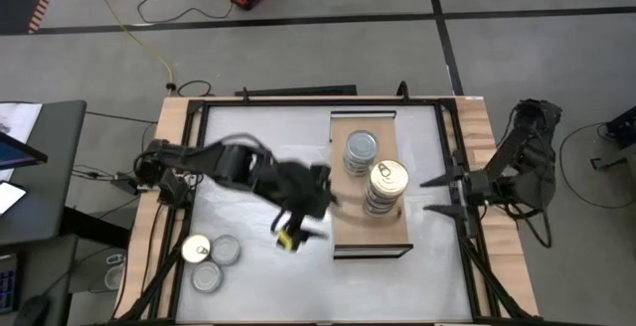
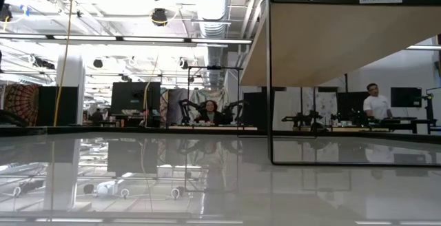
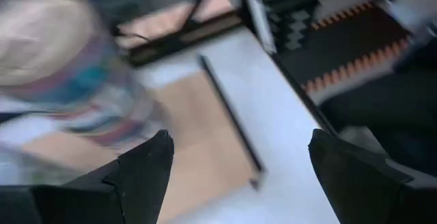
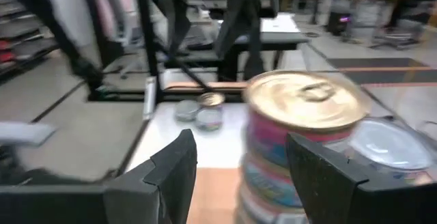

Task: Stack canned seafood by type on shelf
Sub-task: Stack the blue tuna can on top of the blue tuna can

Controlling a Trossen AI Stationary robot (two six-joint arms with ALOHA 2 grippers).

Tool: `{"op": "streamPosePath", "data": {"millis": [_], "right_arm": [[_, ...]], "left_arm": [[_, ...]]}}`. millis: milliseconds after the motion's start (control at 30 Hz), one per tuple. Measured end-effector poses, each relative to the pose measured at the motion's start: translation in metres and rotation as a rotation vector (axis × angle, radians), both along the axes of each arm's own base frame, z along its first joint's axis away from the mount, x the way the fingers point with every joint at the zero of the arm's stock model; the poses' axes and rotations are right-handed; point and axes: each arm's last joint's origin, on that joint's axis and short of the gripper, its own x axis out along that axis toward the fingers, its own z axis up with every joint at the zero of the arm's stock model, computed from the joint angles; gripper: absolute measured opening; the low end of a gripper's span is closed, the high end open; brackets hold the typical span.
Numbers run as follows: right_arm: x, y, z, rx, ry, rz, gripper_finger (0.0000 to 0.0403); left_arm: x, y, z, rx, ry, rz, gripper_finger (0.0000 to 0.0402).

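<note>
The shelf (image 1: 348, 229), a light-wood board with a dark frame, lies right of the table's middle. On it stand two stacks of canned seafood: a silver-lidded one (image 1: 360, 153) farther back and a gold-lidded one (image 1: 386, 187) nearer. Three loose tins, one gold (image 1: 196, 249) and two silver (image 1: 226, 250), rest on their bases near the table's front left. My left gripper (image 3: 235, 149) is open at the shelf's left edge (image 1: 320, 192), blurred, with nothing between its fingers. My right gripper (image 1: 429, 195) is open just right of the gold-lidded stack (image 4: 304, 135), apart from it.
A dark metal frame (image 1: 298, 102) runs around the white tabletop, with wooden borders at its left and right sides. The near part of the shelf board (image 3: 205, 142) is bare. Free tabletop lies between the loose tins and the shelf.
</note>
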Motion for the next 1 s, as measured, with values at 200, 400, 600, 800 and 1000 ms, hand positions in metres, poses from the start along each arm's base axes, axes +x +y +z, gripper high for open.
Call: {"op": "streamPosePath", "data": {"millis": [200,400,600,800,1000], "right_arm": [[-0.014,0.002,-0.011,0.078,0.049,-0.04,0.0246],[-0.012,0.003,-0.038,0.13,0.183,-0.177,0.0246],[-0.008,0.007,-0.042,0.108,0.198,-0.196,0.0246],[0.003,0.005,-0.043,0.06,0.132,-0.335,0.0246],[0.011,-0.006,-0.038,0.077,0.056,-0.477,0.0246]], "left_arm": [[0.001,-0.041,-0.048,0.094,0.125,-0.049,0.0326],[-0.008,-0.057,-0.084,0.111,0.074,-0.088,0.03],[-0.046,-0.038,-0.1,0.049,-0.078,-0.037,0.0267],[-0.085,-0.008,-0.107,0.171,-0.379,0.243,0.0252],[-0.113,0.02,-0.118,0.166,-0.528,0.537,0.0251]]}}
